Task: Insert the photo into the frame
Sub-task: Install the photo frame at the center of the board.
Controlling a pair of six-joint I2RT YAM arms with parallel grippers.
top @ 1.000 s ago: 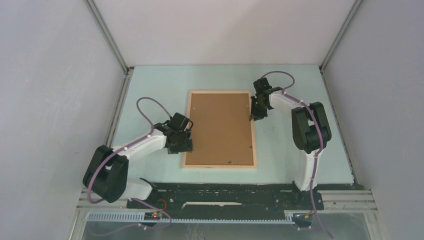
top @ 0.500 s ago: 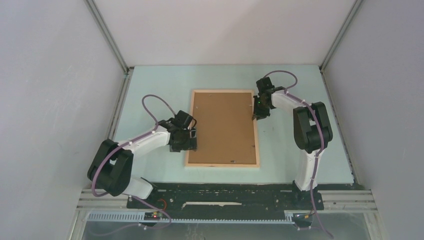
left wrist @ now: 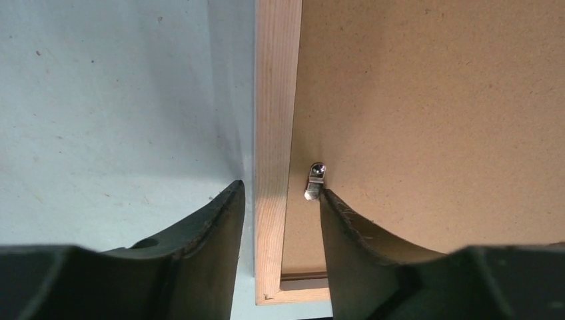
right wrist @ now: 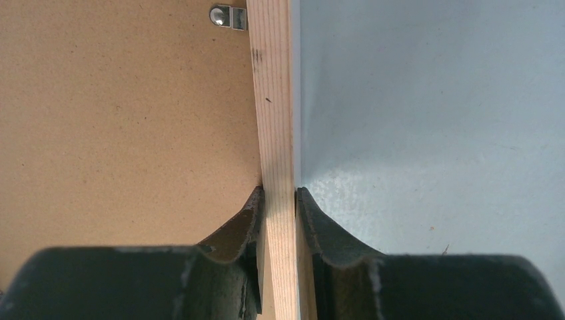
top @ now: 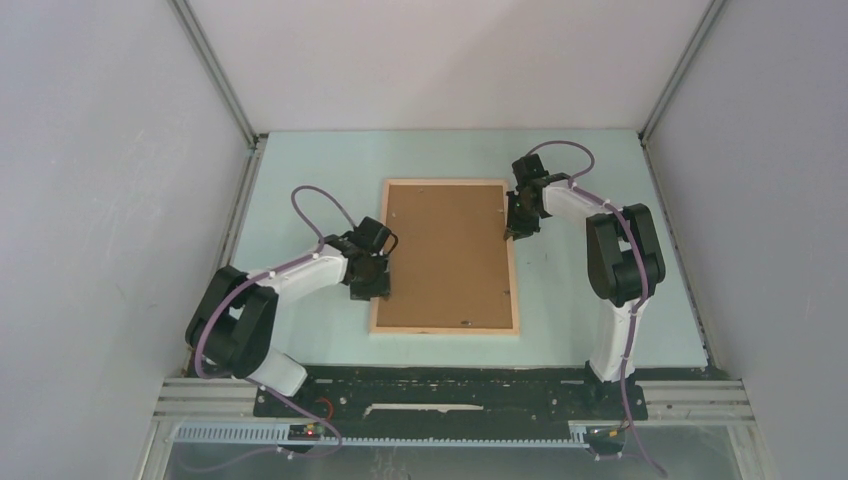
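Note:
The frame (top: 512, 262) lies flat on the table with its pale wood face up. The photo's brown board back (top: 445, 255) fills it; the print side is hidden. My left gripper (top: 372, 292) is open and straddles the frame's left rail (left wrist: 274, 133); one finger (left wrist: 363, 240) rests on the board beside a small metal tab (left wrist: 315, 183), the other finger is on the table side. My right gripper (top: 518, 230) is shut on the frame's right rail (right wrist: 274, 120), one finger on each side of it. A second metal tab (right wrist: 229, 17) shows further along that rail.
The pale blue table (top: 600, 290) is walled by grey panels on three sides. A black base rail (top: 450, 390) runs along the near edge. Purple cables loop over both arms.
The frame with the board has slid slightly to the right. My left gripper moved right and came over the frame's left rail. My right gripper has kept its hold on the right rail.

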